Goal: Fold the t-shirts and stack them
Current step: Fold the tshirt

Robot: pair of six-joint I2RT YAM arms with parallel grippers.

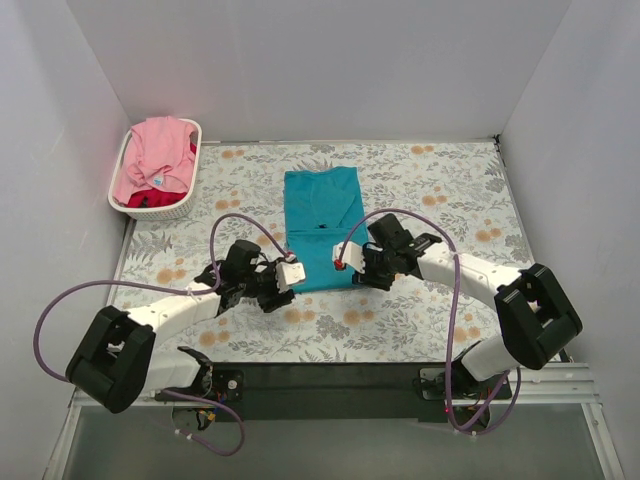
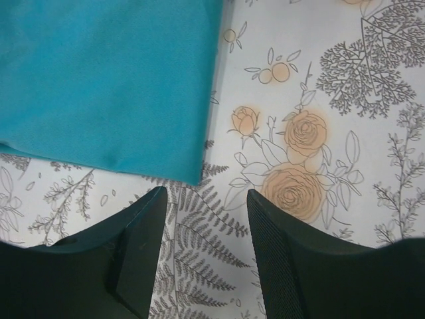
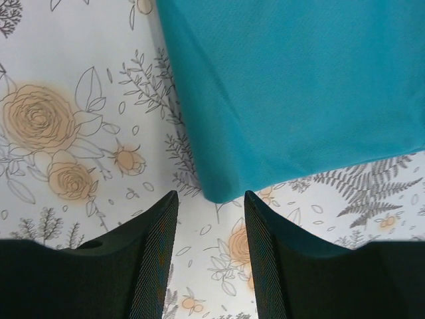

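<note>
The teal t-shirt (image 1: 321,225) lies folded into a long rectangle in the middle of the flowered table. My left gripper (image 1: 293,275) is open and empty at its near left corner; the left wrist view shows that corner (image 2: 179,169) just beyond my fingertips (image 2: 149,206). My right gripper (image 1: 345,262) is open and empty at the near right corner, which shows rounded (image 3: 226,189) just ahead of my fingers (image 3: 166,212). The pink t-shirt (image 1: 158,155) lies heaped in the white basket over the red t-shirt (image 1: 150,200), which shows only as a strip.
The white slatted basket (image 1: 185,207) stands at the far left corner by the wall. White walls enclose the table on three sides. The flowered tablecloth (image 1: 440,200) covers the table; a dark rail (image 1: 330,375) with both arm bases runs along the near edge.
</note>
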